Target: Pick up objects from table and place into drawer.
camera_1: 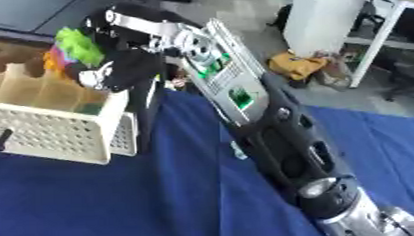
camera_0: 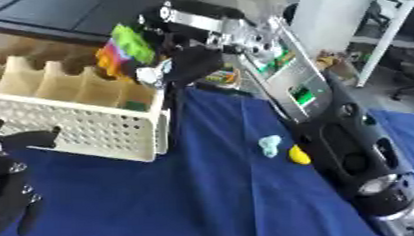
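Note:
My right arm reaches from the lower right up across the blue cloth to the white perforated drawer (camera_0: 88, 130). My right hand (camera_0: 189, 63) hangs over the drawer's far right corner, its fingers curled on a colourful toy (camera_0: 124, 48) of green, orange and pink parts. A small white fingertip part shows at the bottom of the hand. The drawer holds cardboard dividers (camera_0: 60, 84). On the cloth beside my right forearm lie a light blue thing (camera_0: 270, 145) and a yellow thing (camera_0: 299, 155). My left hand (camera_0: 8, 191) rests open at the lower left, in front of the drawer.
A blue cloth (camera_0: 196, 190) covers the table. Beyond the table stand a white cabinet (camera_1: 328, 14) and a white table leg (camera_1: 373, 37), with an orange-brown bundle (camera_1: 297, 63) on the floor. A dark surface (camera_0: 75, 13) lies behind the drawer.

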